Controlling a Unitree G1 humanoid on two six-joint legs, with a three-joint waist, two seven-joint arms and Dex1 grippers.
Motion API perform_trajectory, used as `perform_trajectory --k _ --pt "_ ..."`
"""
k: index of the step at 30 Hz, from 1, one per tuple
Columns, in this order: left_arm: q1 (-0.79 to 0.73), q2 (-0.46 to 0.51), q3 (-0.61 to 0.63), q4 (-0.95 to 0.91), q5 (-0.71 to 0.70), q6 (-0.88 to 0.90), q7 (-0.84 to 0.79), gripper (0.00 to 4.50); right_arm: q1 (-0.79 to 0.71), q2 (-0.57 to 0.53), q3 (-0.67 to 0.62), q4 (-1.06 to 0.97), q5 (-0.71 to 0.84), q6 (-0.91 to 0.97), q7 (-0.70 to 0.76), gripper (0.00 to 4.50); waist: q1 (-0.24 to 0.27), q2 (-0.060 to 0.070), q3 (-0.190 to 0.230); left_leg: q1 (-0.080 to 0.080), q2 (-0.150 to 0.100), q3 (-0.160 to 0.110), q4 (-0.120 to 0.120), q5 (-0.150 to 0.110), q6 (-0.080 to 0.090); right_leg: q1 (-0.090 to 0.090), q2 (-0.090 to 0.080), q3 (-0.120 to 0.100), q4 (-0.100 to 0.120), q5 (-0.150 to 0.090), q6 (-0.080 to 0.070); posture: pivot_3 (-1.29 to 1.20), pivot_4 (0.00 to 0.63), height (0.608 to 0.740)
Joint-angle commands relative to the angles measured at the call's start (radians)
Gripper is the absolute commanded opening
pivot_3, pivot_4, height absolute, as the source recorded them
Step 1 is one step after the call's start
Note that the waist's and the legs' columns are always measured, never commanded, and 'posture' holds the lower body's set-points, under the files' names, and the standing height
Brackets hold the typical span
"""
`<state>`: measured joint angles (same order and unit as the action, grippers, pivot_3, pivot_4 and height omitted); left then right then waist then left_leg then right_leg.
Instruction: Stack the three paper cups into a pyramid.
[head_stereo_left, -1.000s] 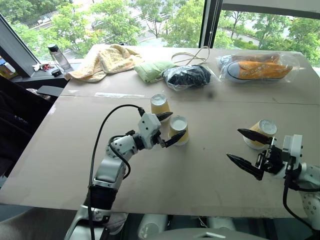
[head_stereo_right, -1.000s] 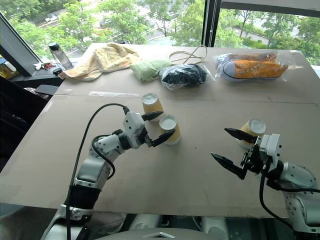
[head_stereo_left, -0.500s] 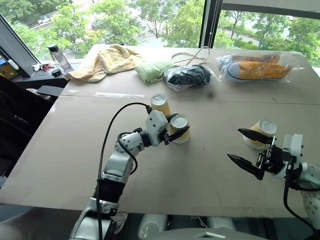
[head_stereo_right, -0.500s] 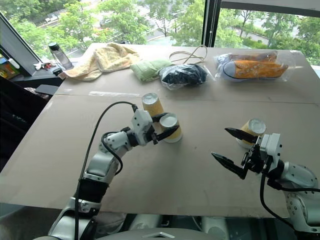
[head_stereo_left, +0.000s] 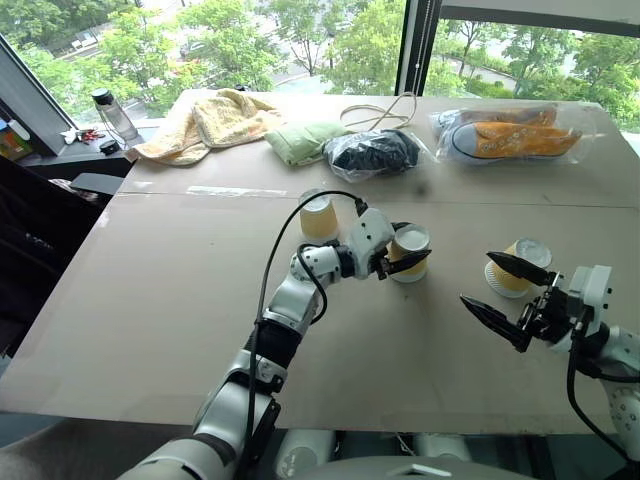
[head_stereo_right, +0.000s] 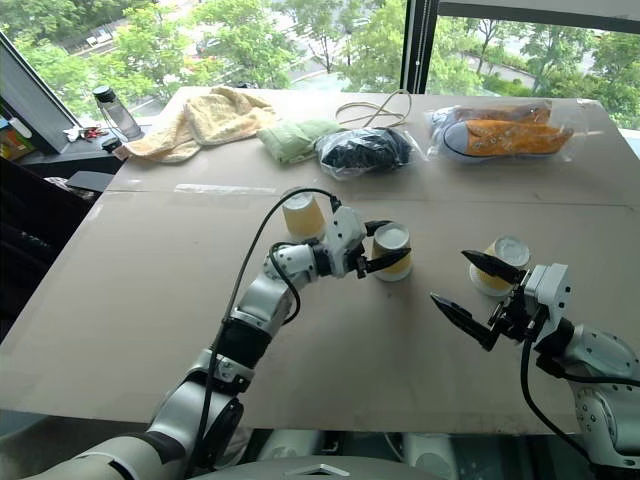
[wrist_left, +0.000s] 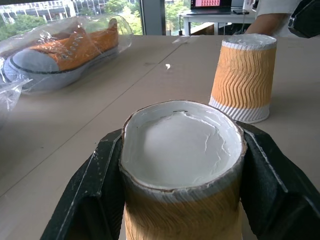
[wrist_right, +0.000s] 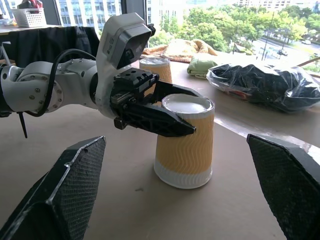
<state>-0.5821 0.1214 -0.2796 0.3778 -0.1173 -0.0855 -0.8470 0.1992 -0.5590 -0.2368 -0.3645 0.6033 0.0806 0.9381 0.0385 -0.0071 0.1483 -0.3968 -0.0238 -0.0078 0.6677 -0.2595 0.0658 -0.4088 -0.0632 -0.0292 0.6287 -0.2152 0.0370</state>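
Windows with green trees behind them back a wide brown worktop, whose far edge carries a yellow towel, a green cloth, a black bag and bagged orange sneakers.

All three paper cups stand upside down and apart, so no pyramid exists yet. The middle cup sits near the centre of the worktop with the left tool clamped on its upper wall, one black finger on each side; in the right wrist view its base looks to be on the surface or barely off it, and I cannot tell which. The far cup stands alone just behind the left forearm. The right-hand cup rests near the right tool, whose fingers are spread wide and hold nothing; the cup lies just beyond the upper fingertip.

By my reading, the base row is only being formed: the gripped cup needs setting beside the right-hand cup, touching or nearly so. Placing the third cup across their tops remains entirely undone.
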Motion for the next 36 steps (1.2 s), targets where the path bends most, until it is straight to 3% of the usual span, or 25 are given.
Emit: perform_trajectory --k 1,10,11,14,22,27,32,36 --pt "-0.025 -0.019 -0.006 0.022 0.019 -0.039 0.007 2.39 0.01 0.0 -0.028 -0.029 -0.013 -0.005 -0.036 4.5 0.0 0.0 0.0 0.0 0.0 0.0 0.0 0.0 0.0 0.0 0.0 0.0 0.0 0.0 0.0 0.0 0.15 0.74" --pt "-0.051 -0.067 0.002 0.06 0.016 -0.074 0.015 2.39 0.018 0.001 -0.024 -0.034 -0.014 -0.006 -0.063 4.5 0.001 0.0 0.0 0.0 0.0 0.0 0.001 0.0 0.0 0.0 0.0 0.0 0.0 0.0 0.0 0.0 0.15 0.74" --pt "-0.049 -0.069 0.003 0.058 0.012 -0.074 0.013 3.39 0.019 0.001 -0.023 -0.034 -0.014 -0.006 -0.063 4.5 0.001 0.0 0.0 0.0 0.0 0.0 0.001 0.0 0.0 0.0 0.0 0.0 0.0 0.0 0.0 0.0 0.15 0.74" --pt "-0.033 -0.067 0.003 0.038 0.005 -0.069 0.005 4.42 0.02 0.002 -0.021 -0.032 -0.015 -0.008 -0.06 4.5 0.0 0.0 0.0 0.0 0.0 0.0 0.001 0.0 0.001 0.0 0.0 0.0 0.0 0.0 0.0 0.0 0.15 0.74" --pt "0.046 -0.026 0.032 -0.161 -0.088 0.023 -0.045 4.42 0.019 -0.001 -0.018 -0.025 -0.011 -0.007 -0.048 4.5 -0.001 0.0 0.0 0.0 0.0 0.0 0.001 0.0 0.001 0.0 -0.001 0.0 0.0 0.0 0.0 0.0 0.15 0.74" --pt "0.248 0.104 0.095 -0.498 -0.186 0.126 -0.051 4.42 0.002 0.001 -0.018 -0.02 0.019 -0.012 -0.016 4.5 -0.018 0.001 0.0 0.0 0.001 0.0 0.0 0.0 0.0 0.0 -0.004 0.001 0.0 0.0 0.0 0.0 0.15 0.74" --pt "0.453 0.182 0.22 -0.732 -0.23 0.177 0.073 4.42 -0.015 -0.002 -0.022 -0.019 0.065 -0.008 0.029 4.5 -0.021 0.002 0.0 0.001 0.003 0.0 0.0 0.0 0.0 0.0 -0.005 0.001 0.0 0.0 -0.001 0.0 0.15 0.74" --pt "0.53 0.169 0.35 -0.745 -0.17 0.177 0.259 4.42 -0.034 -0.006 -0.015 -0.016 0.085 0.001 0.054 4.5 -0.016 0.002 -0.001 0.001 0.001 0.0 0.0 -0.001 0.0 0.001 -0.007 0.0 0.0 -0.002 -0.004 0.0 0.15 0.74"
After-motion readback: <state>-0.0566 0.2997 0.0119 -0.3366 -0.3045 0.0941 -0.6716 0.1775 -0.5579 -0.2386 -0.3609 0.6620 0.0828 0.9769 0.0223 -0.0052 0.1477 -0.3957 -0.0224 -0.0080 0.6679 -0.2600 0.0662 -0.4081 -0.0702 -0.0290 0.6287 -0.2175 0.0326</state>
